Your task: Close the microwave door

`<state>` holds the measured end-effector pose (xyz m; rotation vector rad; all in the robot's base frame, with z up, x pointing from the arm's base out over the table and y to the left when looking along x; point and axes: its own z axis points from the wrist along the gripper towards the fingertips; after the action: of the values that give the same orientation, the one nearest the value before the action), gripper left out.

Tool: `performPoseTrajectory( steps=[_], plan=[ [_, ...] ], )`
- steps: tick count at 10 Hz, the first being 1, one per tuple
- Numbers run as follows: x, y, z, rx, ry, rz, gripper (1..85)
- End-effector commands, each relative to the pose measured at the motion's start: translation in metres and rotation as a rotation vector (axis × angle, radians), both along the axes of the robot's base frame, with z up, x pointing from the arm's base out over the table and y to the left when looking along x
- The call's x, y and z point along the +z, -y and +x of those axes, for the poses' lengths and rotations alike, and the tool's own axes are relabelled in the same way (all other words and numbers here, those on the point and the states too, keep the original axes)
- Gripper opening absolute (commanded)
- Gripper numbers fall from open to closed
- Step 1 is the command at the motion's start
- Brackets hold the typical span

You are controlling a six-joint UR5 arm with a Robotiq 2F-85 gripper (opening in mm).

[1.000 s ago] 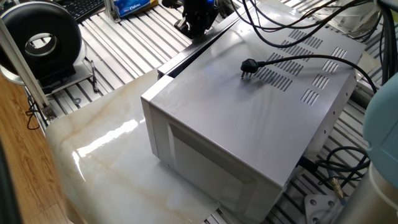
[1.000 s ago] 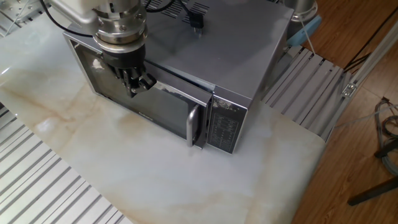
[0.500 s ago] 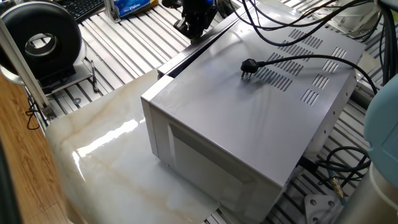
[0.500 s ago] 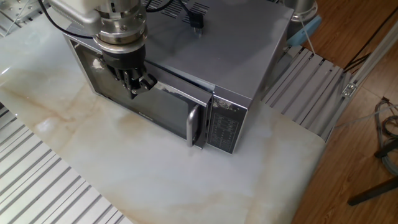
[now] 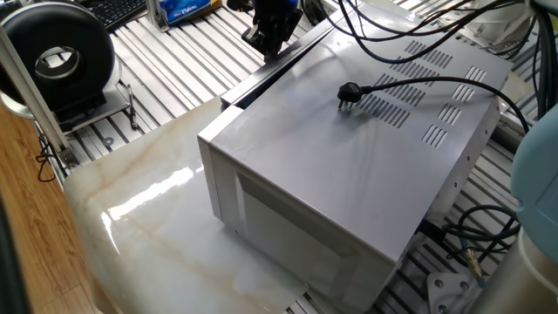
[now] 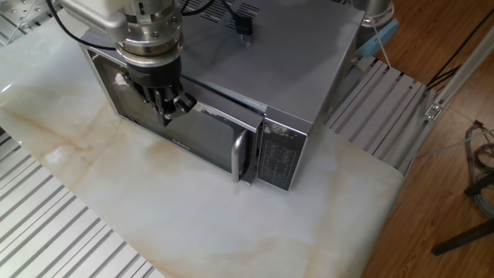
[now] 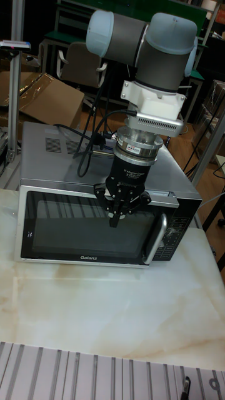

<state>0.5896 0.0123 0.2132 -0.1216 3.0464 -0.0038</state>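
Note:
The microwave (image 5: 349, 174) is a large light-grey box on the marble tabletop, also seen from the front (image 6: 293, 62) (image 7: 56, 156). The microwave door (image 6: 208, 139) (image 7: 62, 228) stands slightly ajar, a dark gap between its silver top edge (image 5: 253, 87) and the casing. My gripper (image 6: 167, 114) (image 7: 116, 220) (image 5: 272, 39) points down just in front of the door's upper middle, left of the handle (image 7: 156, 237). Its fingers are pressed together and hold nothing.
The black power cord's plug (image 5: 349, 93) lies on the microwave's top. A black round drum-shaped device (image 5: 57, 57) stands at the far left on slatted metal. The marble top (image 6: 193, 224) spreads in front of the door. Cables hang behind the microwave's rear right corner.
The gripper has crept slightly sideways. The door and the microwave have not visibly moved.

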Motion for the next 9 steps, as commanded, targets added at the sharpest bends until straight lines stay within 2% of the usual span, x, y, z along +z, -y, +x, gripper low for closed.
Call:
performPoseTrajectory(
  steps=[1,4,6,9],
  plan=[
    [0.001,-0.01,-0.003,0.014,-0.011,0.04,1.0],
    [0.001,-0.01,-0.01,0.056,-0.038,0.039,1.0],
    [0.001,-0.016,-0.013,0.085,-0.047,0.058,1.0],
    [0.0,-0.008,-0.02,0.097,-0.076,0.03,1.0]
  ],
)
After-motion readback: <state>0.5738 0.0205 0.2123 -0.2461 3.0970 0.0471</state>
